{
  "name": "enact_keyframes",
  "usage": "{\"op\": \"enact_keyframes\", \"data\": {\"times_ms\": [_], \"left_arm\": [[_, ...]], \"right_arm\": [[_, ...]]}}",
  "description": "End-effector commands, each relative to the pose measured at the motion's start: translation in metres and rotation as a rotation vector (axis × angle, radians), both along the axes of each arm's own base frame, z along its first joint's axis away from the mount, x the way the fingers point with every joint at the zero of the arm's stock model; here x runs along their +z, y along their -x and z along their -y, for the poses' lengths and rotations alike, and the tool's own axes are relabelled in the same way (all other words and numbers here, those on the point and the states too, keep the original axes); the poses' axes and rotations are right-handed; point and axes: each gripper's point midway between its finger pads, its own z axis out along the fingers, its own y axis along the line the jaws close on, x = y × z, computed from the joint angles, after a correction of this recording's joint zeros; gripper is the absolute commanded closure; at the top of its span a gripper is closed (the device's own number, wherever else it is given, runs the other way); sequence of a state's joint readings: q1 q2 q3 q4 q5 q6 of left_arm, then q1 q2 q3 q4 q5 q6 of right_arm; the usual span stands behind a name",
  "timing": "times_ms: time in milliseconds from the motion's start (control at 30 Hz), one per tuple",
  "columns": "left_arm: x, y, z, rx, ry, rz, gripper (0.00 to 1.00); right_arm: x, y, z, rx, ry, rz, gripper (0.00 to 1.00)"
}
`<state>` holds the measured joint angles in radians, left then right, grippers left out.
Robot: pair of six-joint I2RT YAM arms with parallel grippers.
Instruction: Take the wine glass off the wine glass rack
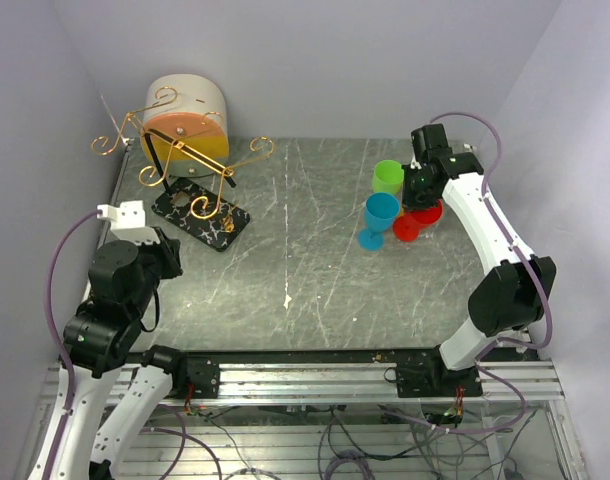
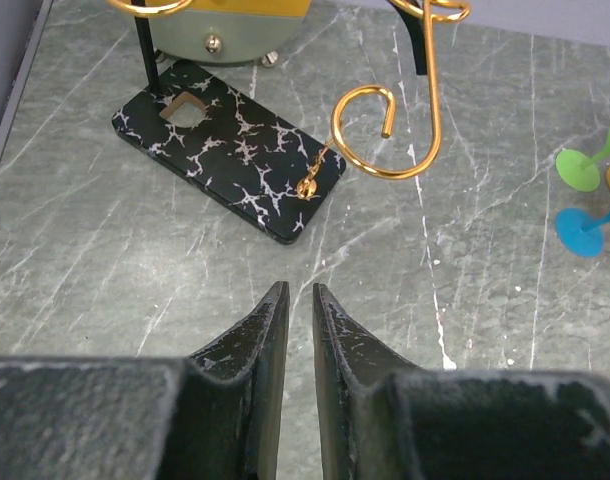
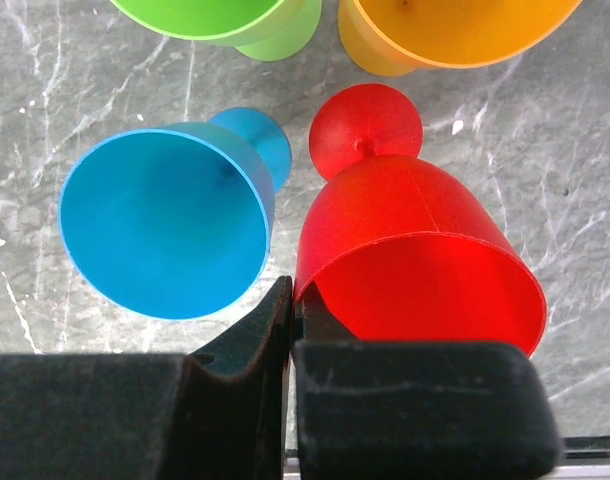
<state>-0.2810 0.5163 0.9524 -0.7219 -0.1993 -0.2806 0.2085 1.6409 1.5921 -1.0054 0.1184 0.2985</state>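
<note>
The gold wire rack (image 1: 185,150) stands at the back left on its black speckled base (image 1: 200,215), and no glass hangs on its rails. One curled scroll end (image 2: 385,135) and the base (image 2: 230,160) show in the left wrist view. At the right, my right gripper (image 1: 422,203) is shut on the rim of a red wine glass (image 3: 415,250), which is tilted with its foot toward the table (image 1: 417,224). My left gripper (image 2: 299,295) hovers near the base's front corner, its jaws nearly together with nothing between them.
A blue glass (image 1: 379,220), a green glass (image 1: 387,177) and an orange glass (image 3: 455,30) stand close around the red one. A cream drum with an orange face (image 1: 185,115) sits behind the rack. Lilac walls enclose the table on three sides.
</note>
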Motion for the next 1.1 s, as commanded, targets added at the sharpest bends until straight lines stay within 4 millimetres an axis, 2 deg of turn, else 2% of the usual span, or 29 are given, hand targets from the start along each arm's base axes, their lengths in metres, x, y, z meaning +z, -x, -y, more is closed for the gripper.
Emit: {"op": "enact_keyframes", "data": {"times_ms": [0,467,600,700,767,933,1067], "left_arm": [[0.008,-0.004,-0.001,0.016,0.02,0.06,0.73],[-0.009,-0.007,0.003,0.009,0.043,0.05,0.73],[-0.011,-0.008,0.006,-0.001,0.051,0.046,0.73],[-0.011,-0.007,0.004,0.008,0.052,0.047,0.72],[-0.012,-0.007,0.003,0.014,0.054,0.047,0.71],[-0.013,-0.006,0.001,0.025,0.054,0.048,0.69],[-0.014,-0.006,0.001,0.029,0.056,0.047,0.69]], "right_arm": [[-0.004,-0.007,-0.002,-0.001,-0.019,0.016,1.0],[-0.034,-0.006,-0.005,-0.004,-0.022,-0.045,1.0],[-0.035,-0.007,-0.007,-0.002,-0.027,-0.048,0.93],[-0.025,-0.01,-0.007,-0.004,-0.033,-0.017,0.84],[-0.013,-0.013,-0.007,-0.007,-0.031,0.022,0.82],[0.024,-0.018,-0.002,-0.021,-0.024,0.102,0.77],[0.061,-0.018,0.0,-0.032,-0.03,0.198,0.76]]}}
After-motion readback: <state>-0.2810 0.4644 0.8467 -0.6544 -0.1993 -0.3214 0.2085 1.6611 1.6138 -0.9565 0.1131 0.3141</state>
